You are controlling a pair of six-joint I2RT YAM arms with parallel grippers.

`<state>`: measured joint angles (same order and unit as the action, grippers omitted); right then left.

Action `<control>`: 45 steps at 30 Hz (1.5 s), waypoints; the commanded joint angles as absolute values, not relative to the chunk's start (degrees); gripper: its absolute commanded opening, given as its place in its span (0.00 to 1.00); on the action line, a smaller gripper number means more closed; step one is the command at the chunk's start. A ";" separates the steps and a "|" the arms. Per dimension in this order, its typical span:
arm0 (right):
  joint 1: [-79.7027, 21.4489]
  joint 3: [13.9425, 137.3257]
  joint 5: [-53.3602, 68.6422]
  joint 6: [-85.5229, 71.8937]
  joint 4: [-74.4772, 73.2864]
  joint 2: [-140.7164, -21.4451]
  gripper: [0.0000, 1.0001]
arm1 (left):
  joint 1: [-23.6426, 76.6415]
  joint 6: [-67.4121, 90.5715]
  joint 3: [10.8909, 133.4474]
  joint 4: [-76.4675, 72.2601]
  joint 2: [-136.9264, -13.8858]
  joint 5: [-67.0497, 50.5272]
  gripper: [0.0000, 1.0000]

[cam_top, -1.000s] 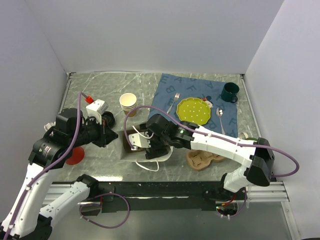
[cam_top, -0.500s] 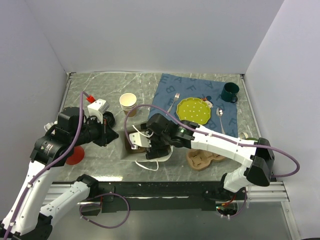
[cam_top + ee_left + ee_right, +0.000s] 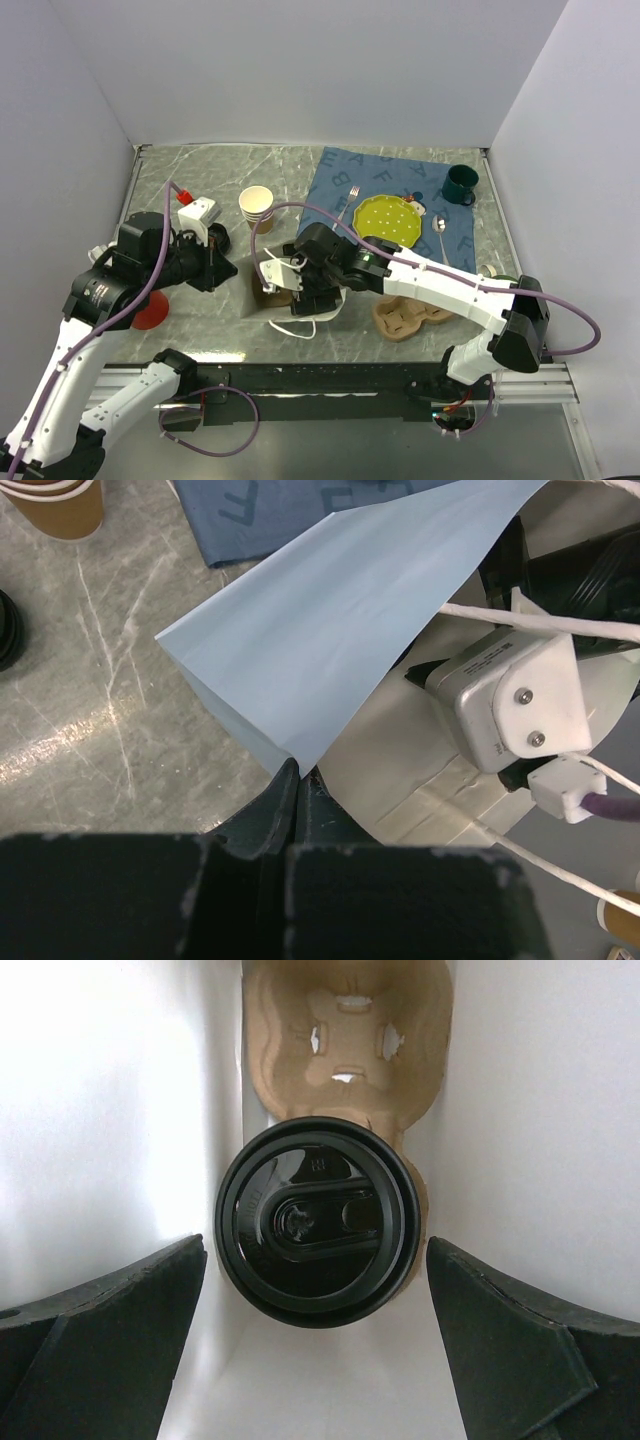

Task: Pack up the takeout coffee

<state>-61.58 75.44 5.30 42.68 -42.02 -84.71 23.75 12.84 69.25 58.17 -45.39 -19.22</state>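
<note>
Edged slightly farther, the right gripper (image 3: 315,1260) points down into the white bag (image 3: 330,630), fingers spread wide and empty above the takeout coffee (image 3: 317,1222) in its cardboard carrier (image 3: 345,1020). The left gripper (image 3: 298,780) reaches right, pinching the bag's rim.

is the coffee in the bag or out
In: the right wrist view shows the takeout coffee seated in a cardboard carrier between walls of the white bag.

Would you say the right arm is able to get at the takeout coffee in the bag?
Likely yes: the right gripper hangs open above the takeout coffee, fingers either side of it, while the left gripper pinches the bag at its edge.
</note>
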 commanded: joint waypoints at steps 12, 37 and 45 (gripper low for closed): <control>-59.59 79.19 6.06 37.09 -41.04 -81.92 0.98 | 23.64 10.72 72.95 58.89 -45.35 -17.32 0.01; -59.50 76.82 2.10 36.04 -35.77 -80.33 1.00 | 23.64 11.16 73.56 59.50 -45.79 -17.40 0.01; -59.50 76.20 6.76 35.68 -35.77 -79.89 0.93 | 23.64 13.80 73.74 61.00 -45.62 -17.93 0.01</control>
<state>-60.55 76.40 5.72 37.28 -38.28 -83.24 23.75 12.16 71.40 58.65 -45.98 -18.50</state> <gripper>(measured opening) 0.951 0.016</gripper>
